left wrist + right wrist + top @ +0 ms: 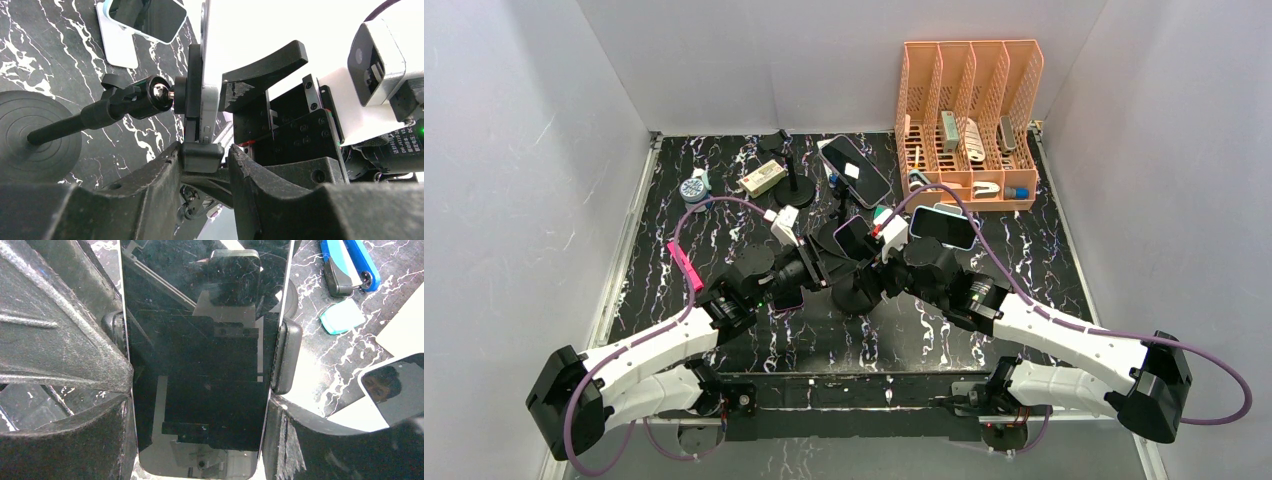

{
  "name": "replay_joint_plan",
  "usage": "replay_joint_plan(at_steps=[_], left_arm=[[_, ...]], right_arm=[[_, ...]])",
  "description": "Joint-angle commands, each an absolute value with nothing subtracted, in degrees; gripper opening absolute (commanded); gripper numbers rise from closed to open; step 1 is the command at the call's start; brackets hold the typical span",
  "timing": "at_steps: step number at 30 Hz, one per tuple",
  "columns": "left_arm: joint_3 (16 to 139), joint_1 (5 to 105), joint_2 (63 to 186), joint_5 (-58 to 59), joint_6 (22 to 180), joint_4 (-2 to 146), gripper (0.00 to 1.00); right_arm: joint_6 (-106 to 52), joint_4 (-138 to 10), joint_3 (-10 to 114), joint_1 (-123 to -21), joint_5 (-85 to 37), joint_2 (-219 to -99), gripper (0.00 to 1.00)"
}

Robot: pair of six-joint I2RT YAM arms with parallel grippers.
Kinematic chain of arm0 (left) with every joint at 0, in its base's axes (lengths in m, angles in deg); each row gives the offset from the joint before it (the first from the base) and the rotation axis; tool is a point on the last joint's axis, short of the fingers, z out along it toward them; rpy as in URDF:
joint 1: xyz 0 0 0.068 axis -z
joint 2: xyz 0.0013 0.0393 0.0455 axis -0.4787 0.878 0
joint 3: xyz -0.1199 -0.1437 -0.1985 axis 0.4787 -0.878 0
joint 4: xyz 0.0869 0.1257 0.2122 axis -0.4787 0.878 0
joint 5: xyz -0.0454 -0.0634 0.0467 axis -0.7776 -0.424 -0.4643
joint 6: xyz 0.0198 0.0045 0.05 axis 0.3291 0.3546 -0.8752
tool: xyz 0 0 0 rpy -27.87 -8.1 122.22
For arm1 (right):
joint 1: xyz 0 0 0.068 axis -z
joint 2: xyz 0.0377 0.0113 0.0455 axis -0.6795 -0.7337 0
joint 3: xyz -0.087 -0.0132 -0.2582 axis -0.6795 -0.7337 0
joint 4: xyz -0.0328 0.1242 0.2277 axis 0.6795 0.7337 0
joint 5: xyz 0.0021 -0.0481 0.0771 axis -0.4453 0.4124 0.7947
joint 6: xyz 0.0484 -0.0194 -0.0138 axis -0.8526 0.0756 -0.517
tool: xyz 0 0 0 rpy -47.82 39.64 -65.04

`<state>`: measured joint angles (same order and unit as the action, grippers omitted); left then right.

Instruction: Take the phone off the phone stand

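Closest to the lens on the right wrist, the right gripper has its fingers spread wide, one on each long edge of the phone, and both look pressed against the glass slab's sides. So the right arm is the one on the phone, and the dark screen faces straight into its camera. The phone's long axis runs directly away from the wrist, in line with the fingers. Just beyond the fingertips, the side clamps of the phone stand pinch those same two edges, so the phone sits fully in its cradle at the middle of the table. Over on the left side, the left gripper comes in high with its fingers narrow around the cradle's bottom tab. One finger touches it, the other is just beside it, and I can't tell whether that's a real clamp. The phone shows edge-on there, upright above the tab. My read is that the phone has to leave along its long axis or straight off the cradle face toward the right arm, with the left bracing the stand.
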<state>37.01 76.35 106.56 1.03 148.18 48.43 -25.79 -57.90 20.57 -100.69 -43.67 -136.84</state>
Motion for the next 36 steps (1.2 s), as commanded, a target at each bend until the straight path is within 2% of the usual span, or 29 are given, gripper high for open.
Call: replay_joint_plan(at_steps=[1, 3, 6, 7, 9, 13, 22, 36], left_arm=[[36.7, 76.5, 106.4, 0.1, 147.9, 46.9, 0.36], [36.6, 76.5, 106.5, 0.0, 147.9, 46.6, 0.29], [36.2, 76.5, 106.3, 0.0, 147.6, 46.1, 0.03], [36.0, 76.5, 106.1, 0.2, 147.5, 46.1, 0.0], [35.5, 76.5, 105.3, 1.0, 147.0, 46.5, 0.0], [34.1, 76.3, 102.7, 2.0, 146.2, 47.1, 0.0], [33.3, 75.5, 98.9, 4.7, 144.6, 51.7, 0.0], [31.1, 72.5, 100.5, -1.5, 143.9, 45.9, 0.0]], right_arm=[[-26.2, -59.3, 22.6, -100.5, -45.3, -135.6, 0.47], [-26.3, -59.3, 22.6, -100.5, -45.4, -135.7, 0.47], [-27.2, -58.8, 22.9, -100.5, -47.9, -136.0, 0.35], [-27.8, -58.4, 23.0, -100.5, -49.6, -136.1, 0.28], [-29.2, -56.8, 23.7, -100.4, -53.6, -136.8, 0.01], [-30.8, -54.4, 23.8, -99.4, -57.0, -137.2, 0.01], [-32.7, -51.5, 22.6, -95.0, -55.6, -136.6, 0.01], [-34.9, -50.1, 20.6, -92.4, -52.3, -135.4, 0.01]])
